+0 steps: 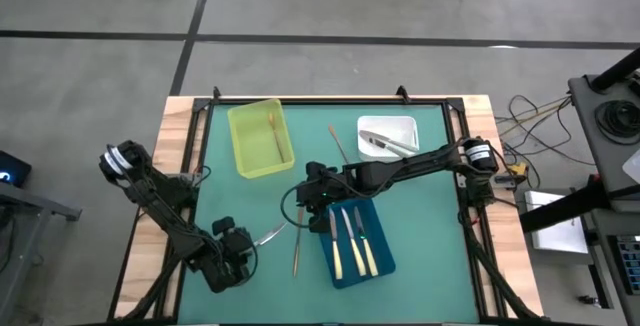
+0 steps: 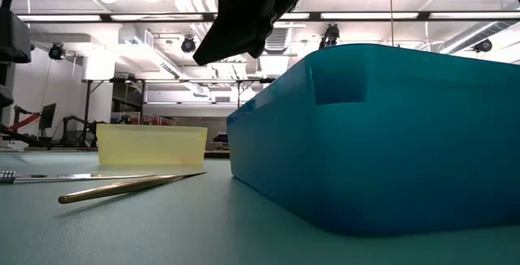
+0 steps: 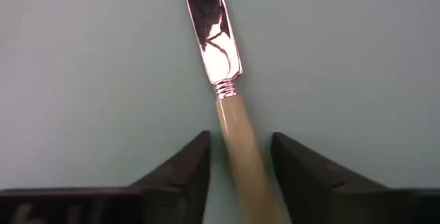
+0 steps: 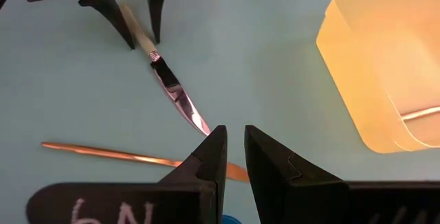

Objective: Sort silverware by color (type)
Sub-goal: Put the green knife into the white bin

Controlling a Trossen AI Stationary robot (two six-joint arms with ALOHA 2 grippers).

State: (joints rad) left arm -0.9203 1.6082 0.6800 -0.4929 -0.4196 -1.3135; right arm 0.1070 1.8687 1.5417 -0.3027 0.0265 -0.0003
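A knife [image 1: 268,234] with a silver blade [image 3: 216,38] and a cream handle [image 3: 240,155] lies flat on the green mat. My left gripper [image 3: 240,148] is open at the near left. Its fingers stand on either side of the handle without touching it, which also shows in the right wrist view [image 4: 134,18]. My right gripper [image 4: 234,152] hangs above the mat at the blue tray's far left corner [image 1: 308,194]. It is empty, with its fingers nearly together. A thin gold utensil [image 1: 297,246] lies on the mat below it.
A blue tray [image 1: 385,256] holding three cream-handled knives sits right of centre and fills the right half of the low view [image 2: 374,135]. A yellow tray [image 1: 260,136] with one gold utensil stands far left. A white tray [image 1: 388,136] with silver pieces stands far right. Another gold utensil [image 1: 340,146] lies between them.
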